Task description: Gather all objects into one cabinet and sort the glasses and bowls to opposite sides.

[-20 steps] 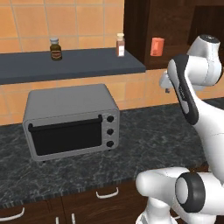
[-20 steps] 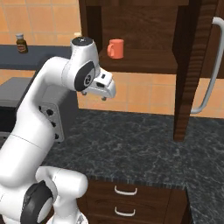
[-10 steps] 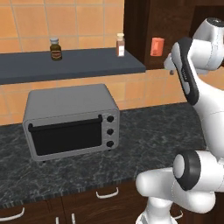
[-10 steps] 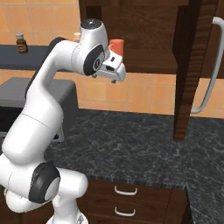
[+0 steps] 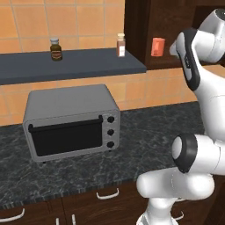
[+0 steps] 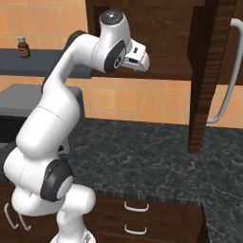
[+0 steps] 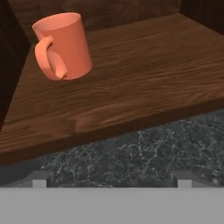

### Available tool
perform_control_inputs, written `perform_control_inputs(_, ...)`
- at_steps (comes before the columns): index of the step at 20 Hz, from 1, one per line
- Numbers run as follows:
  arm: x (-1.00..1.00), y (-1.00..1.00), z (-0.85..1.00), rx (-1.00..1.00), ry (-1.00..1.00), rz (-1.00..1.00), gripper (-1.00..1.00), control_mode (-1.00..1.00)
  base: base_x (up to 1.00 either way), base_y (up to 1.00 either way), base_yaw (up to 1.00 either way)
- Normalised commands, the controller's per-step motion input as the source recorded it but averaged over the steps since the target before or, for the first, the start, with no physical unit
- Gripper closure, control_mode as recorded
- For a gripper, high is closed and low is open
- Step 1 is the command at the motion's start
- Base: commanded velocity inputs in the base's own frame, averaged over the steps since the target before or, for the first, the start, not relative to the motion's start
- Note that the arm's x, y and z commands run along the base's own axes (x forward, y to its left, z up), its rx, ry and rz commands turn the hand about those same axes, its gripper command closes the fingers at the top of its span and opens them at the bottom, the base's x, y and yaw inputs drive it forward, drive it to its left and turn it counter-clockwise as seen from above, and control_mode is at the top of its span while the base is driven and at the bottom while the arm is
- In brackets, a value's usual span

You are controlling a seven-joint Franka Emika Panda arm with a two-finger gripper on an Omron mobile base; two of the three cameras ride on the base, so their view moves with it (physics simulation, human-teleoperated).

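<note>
An orange cup (image 7: pixel 61 46) with a handle stands upright on the brown wooden cupboard shelf (image 7: pixel 140 83), up and to the left in the hand view. My gripper (image 7: pixel 111 179) is open, its fingertips (image 7: pixel 41 178) wide apart, short of the shelf's front edge and apart from the cup. The left base view has the same orange cup (image 5: pixel 158 47) inside the cupboard, just left of my raised arm. In the right base view my gripper (image 6: pixel 144 59) is up at the cupboard shelf and covers the cup. The long dark grey shelf board (image 5: pixel 88 66) runs to the left.
A small brown bottle (image 5: pixel 55 48) and a pinkish-brown bottle with a white label (image 5: pixel 121 45) stand on the grey shelf board. A grey toaster oven (image 5: pixel 70 121) sits on the dark stone counter (image 5: pixel 149 132). The cupboard door (image 6: pixel 209 71) with its curved handle (image 6: pixel 227 80) stands open at the right.
My arm has lifted, carrying the hand up and forward to the cupboard shelf; it now covers the orange cup in the right base view. The cup has not moved.
</note>
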Motion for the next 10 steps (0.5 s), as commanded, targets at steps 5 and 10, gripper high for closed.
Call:
perform_control_inputs(5,0.34,0.0,0.31,0.0,-0.13,0.0,-1.0,-1.0,0.0,0.0,0.0)
perform_control_inputs(10,0.4,0.0,0.21,0.0,0.0,0.0,-1.0,-1.0,0.0,0.0,0.0)
